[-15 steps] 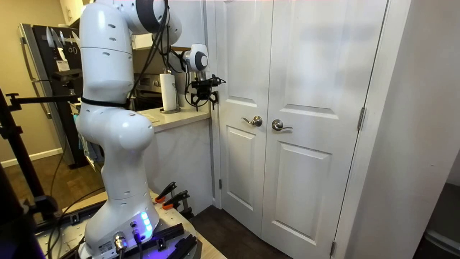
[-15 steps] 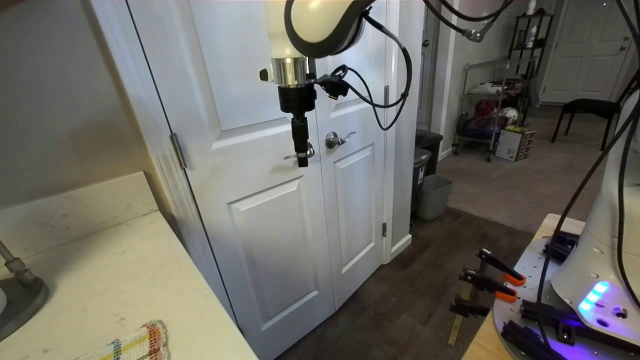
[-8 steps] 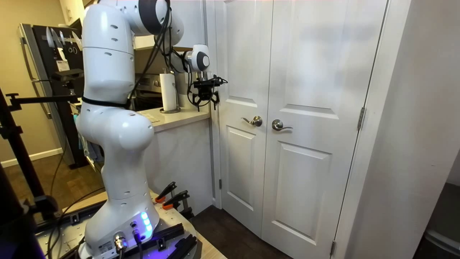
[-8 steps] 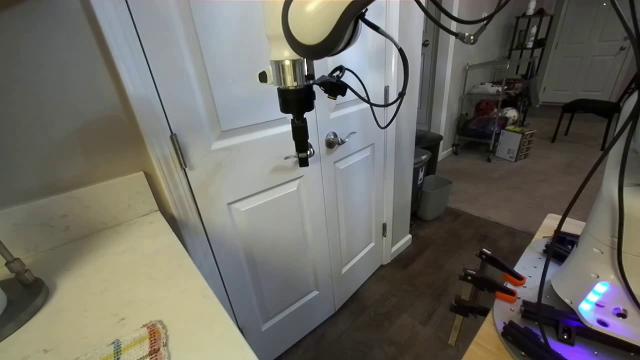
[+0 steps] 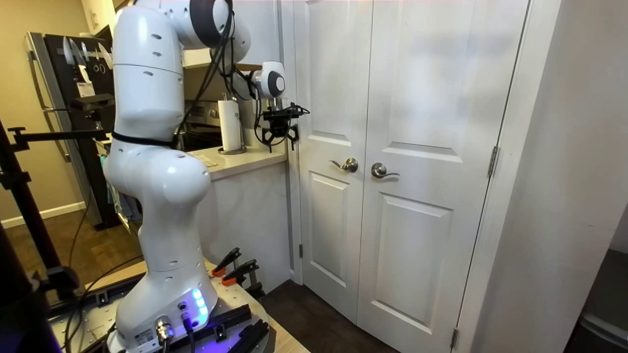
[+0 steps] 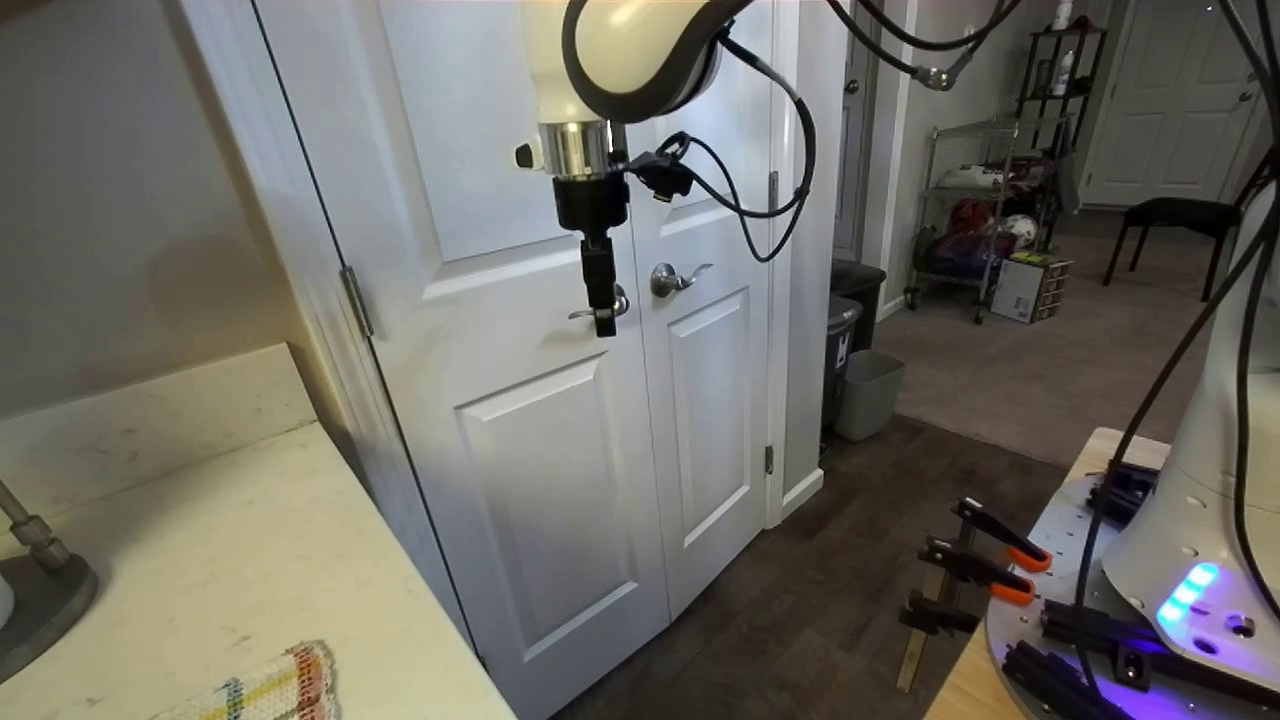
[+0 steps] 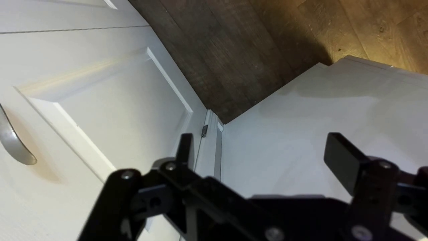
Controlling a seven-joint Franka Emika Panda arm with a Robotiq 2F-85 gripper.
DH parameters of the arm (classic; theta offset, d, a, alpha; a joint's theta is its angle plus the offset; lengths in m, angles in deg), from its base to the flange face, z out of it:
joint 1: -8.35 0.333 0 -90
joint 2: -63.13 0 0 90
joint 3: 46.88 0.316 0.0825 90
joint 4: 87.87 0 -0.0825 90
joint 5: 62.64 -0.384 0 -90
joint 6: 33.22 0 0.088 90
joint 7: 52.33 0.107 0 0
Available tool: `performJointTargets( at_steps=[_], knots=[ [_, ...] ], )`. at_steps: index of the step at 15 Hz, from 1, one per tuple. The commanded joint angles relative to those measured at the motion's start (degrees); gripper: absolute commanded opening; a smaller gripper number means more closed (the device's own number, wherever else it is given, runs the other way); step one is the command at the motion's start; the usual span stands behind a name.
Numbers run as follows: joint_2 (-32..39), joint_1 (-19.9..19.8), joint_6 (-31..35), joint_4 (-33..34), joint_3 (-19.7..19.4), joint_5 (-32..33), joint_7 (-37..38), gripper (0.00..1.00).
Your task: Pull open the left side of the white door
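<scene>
The white door has two panelled leaves, both closed. Its left side shows in both exterior views point(image 5: 326, 215) point(image 6: 540, 500) and in the wrist view point(image 7: 123, 100). It carries a curved metal lever handle point(image 5: 349, 165) near its right edge, partly hidden behind my gripper in an exterior view point(image 6: 580, 314) and cut off at the wrist view's left edge point(image 7: 18, 147). The matching right leaf point(image 5: 417, 245) has its own lever handle point(image 5: 380, 170). My gripper point(image 5: 282, 145) hangs pointing down in front of the left leaf, apart from the handle. In the wrist view it point(image 7: 262, 145) is open and empty.
A pale counter point(image 6: 200, 560) adjoins the door frame on the left leaf's hinge side; its white side panel point(image 7: 284, 134) shows below the gripper. A paper towel roll point(image 5: 229, 125) stands on it. Clamps point(image 6: 975, 560) stick out from the robot's table. Bins point(image 6: 868, 395) stand beyond the door.
My gripper has barely moved over the last second. The door and its handles have not moved.
</scene>
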State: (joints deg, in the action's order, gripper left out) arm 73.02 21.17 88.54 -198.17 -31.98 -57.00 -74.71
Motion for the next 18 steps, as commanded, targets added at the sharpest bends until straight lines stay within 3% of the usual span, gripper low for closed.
performJointTargets(
  at_steps=[1, 8, 18],
  knots=[
    [0.58, 0.87, 2.34, -0.76, -0.87, 5.28, 3.55, 1.00],
    [4.08, -0.53, 11.22, -0.41, -2.90, 17.75, -3.95, 1.00],
    [8.60, -4.10, 23.33, 1.49, -7.36, 26.23, -15.16, 1.00]
  ],
)
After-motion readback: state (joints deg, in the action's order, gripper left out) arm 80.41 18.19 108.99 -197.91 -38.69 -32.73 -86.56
